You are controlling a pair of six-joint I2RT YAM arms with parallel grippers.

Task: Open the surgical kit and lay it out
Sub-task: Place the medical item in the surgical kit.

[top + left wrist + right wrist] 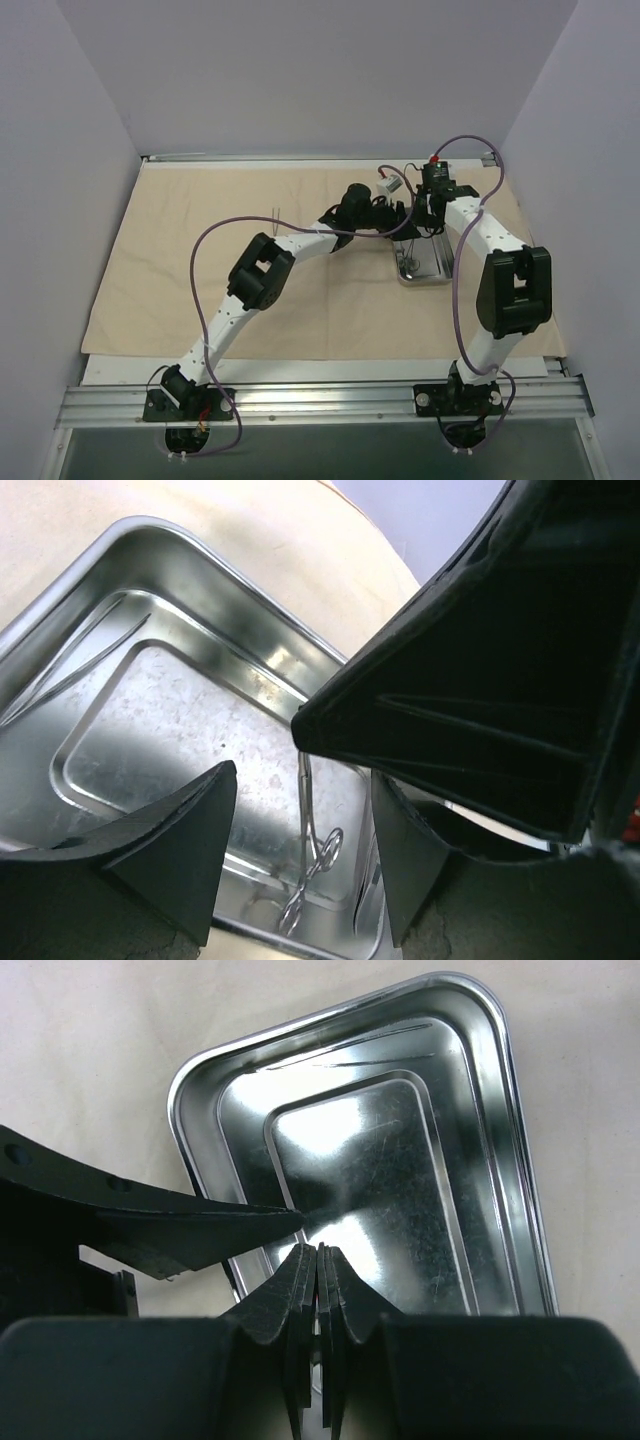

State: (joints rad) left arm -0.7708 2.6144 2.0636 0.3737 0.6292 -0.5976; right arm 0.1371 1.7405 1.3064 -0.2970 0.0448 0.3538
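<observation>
instrument (308, 830): hangs upright inside the tray, ring handles lowest
right gripper (318, 1252): pinched tight on the instrument's top end
left gripper (302, 775): jaws wide, one finger either side of the instrument, apart from it
tray (435, 265): right of centre in the top view; on the cloth
cloth (200, 290): spread flat

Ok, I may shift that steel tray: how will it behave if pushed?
Steel tray is probably rigid, given its pressed rim. Sitting flat on the cloth, it'd likely slide rather than tip. Polished walls look slippery to grip.
</observation>
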